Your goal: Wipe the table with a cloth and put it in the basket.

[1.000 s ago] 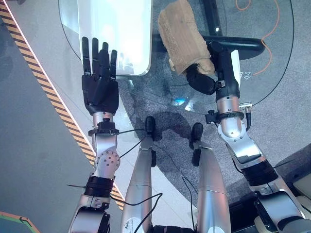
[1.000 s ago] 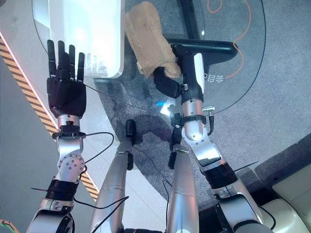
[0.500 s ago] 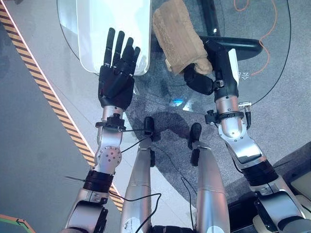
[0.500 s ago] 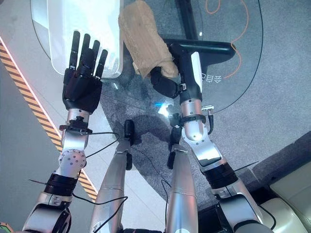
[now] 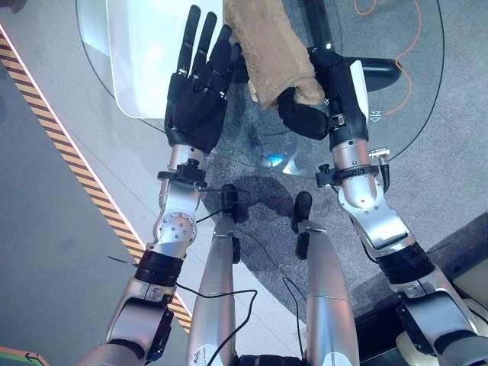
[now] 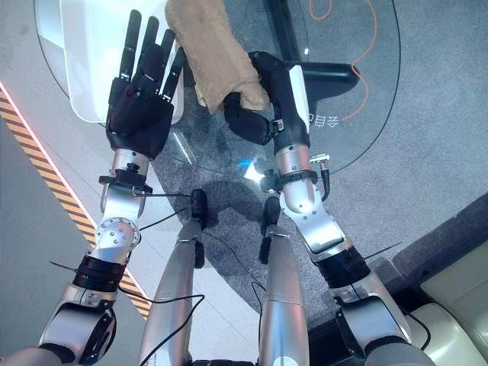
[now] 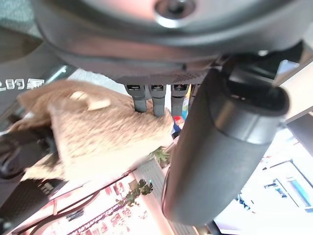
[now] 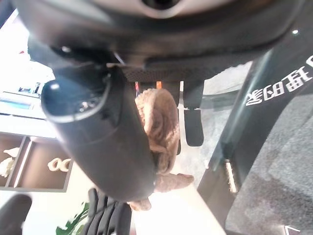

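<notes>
Your right hand (image 5: 305, 118) grips the near end of the tan cloth (image 5: 263, 46), which is held above the glass counter (image 5: 412, 99). Your left hand (image 5: 197, 95) hovers beside it, fingers straight. Wiping is not underway; the basket step is not yet done.

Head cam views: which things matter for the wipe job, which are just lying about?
Job:
cloth, gripped by the right hand
glass table
left hand, fingers straight, beside the cloth

Lying about:
orange cable under the glass
striped floor tape
</notes>
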